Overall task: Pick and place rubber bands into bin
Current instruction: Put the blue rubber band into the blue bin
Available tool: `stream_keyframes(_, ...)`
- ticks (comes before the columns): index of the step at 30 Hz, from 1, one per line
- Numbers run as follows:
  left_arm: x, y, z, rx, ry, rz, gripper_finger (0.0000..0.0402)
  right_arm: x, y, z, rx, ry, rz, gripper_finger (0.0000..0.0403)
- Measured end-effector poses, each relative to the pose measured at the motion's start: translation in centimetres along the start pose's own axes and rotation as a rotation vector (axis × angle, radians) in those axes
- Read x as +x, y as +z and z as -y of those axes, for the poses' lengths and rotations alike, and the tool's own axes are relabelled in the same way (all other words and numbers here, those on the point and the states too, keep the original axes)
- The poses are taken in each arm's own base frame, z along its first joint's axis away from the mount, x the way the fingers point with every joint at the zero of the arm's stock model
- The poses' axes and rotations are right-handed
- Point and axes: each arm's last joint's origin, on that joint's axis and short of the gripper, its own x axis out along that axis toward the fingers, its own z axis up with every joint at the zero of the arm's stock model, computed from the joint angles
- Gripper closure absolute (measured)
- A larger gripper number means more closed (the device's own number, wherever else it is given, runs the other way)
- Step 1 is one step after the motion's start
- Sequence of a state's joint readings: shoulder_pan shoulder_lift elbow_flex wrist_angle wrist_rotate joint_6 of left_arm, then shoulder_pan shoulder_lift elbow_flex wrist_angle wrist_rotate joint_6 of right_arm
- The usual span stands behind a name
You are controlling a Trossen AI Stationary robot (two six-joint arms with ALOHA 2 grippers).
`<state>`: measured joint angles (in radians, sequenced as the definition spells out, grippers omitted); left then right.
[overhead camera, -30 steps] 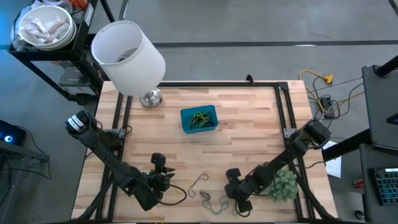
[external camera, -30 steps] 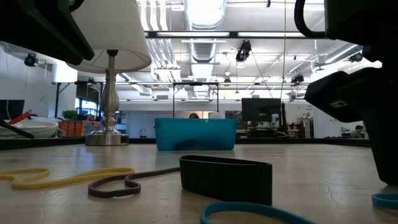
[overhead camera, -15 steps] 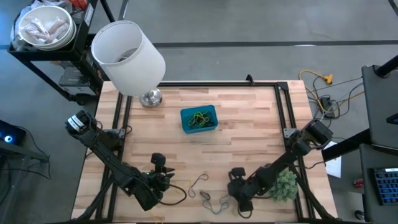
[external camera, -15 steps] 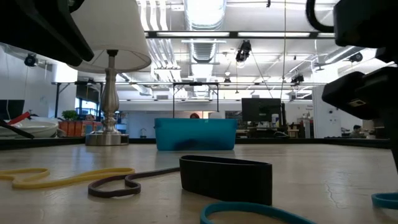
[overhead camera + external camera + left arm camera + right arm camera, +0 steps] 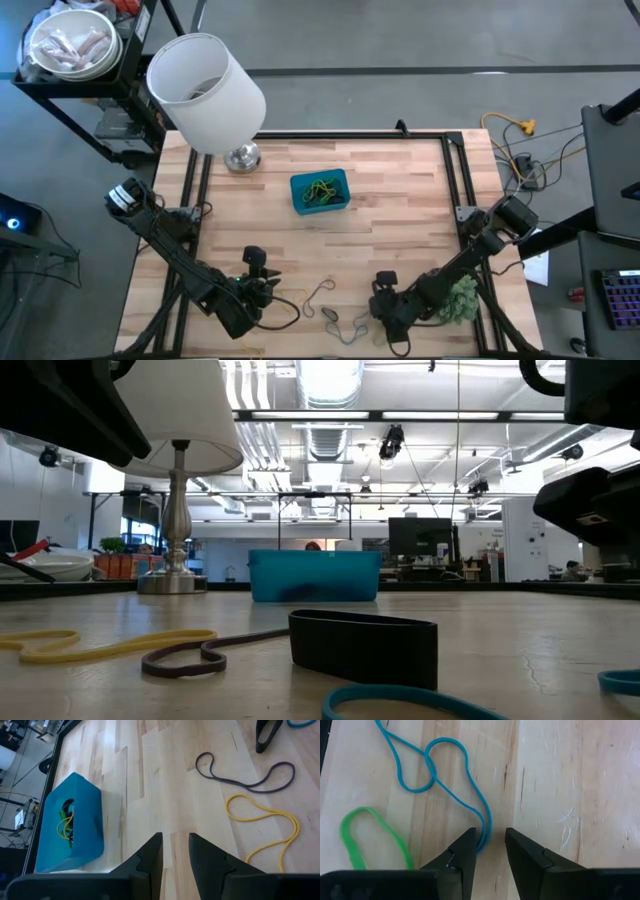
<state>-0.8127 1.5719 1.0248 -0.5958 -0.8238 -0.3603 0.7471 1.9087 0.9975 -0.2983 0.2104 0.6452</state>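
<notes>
Right gripper [image 5: 488, 851] jaws stand slightly spread, straddling a blue band [image 5: 451, 780] on the bench [image 5: 570, 785]. Left gripper [image 5: 174, 851] jaws stand slightly spread, empty.

pale wood plank table [image 5: 400, 210], blue plastic bin [image 5: 320, 191], matt rubber bands [image 5: 260, 820]

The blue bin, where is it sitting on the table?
In the high view the blue bin sits at the middle of the table's far half, just right of the lamp base, with rubber bands inside.
</notes>
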Motion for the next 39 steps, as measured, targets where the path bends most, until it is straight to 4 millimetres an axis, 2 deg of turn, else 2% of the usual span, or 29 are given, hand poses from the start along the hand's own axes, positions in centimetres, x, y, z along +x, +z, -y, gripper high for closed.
stream_keyframes(4, 0.0, 0.0, 0.0, -0.001, 0.000, 0.001, 0.0324, 1.0, 0.3, -0.5, -0.021, -0.018, -0.013, 0.0303)
stream_keyframes(8, 0.0, 0.0, 0.0, -0.002, -0.001, 0.002, 0.0324, 0.8, 1.0, -0.9, -0.027, -0.049, -0.043, 0.0306)
stream_keyframes(11, 0.0, 0.0, 0.0, -0.002, 0.000, 0.002, 0.0324, 0.4, 1.5, -1.2, -0.035, -0.068, -0.060, 0.0323)
stream_keyframes(17, 0.0, 0.0, 0.0, -0.002, 0.000, 0.002, 0.0324, 0.2, 1.9, -1.5, -0.099, -0.063, -0.061, 0.0386)
stream_keyframes(24, 0.0, 0.0, 0.0, -0.003, 0.000, 0.002, 0.0324, -0.2, 1.9, -1.3, -0.121, -0.126, -0.037, 0.0394)
stream_keyframes(31, 0.0, 0.0, 0.0, -0.004, -0.001, 0.003, 0.0324, -1.4, 2.1, -0.3, -0.213, -0.305, 0.011, 0.0395)
stream_keyframes(39, 0.0, 0.0, 0.0, -0.006, -0.002, 0.005, 0.0324, -3.6, 3.6, -0.2, -0.265, -0.541, 0.092, 0.0395)
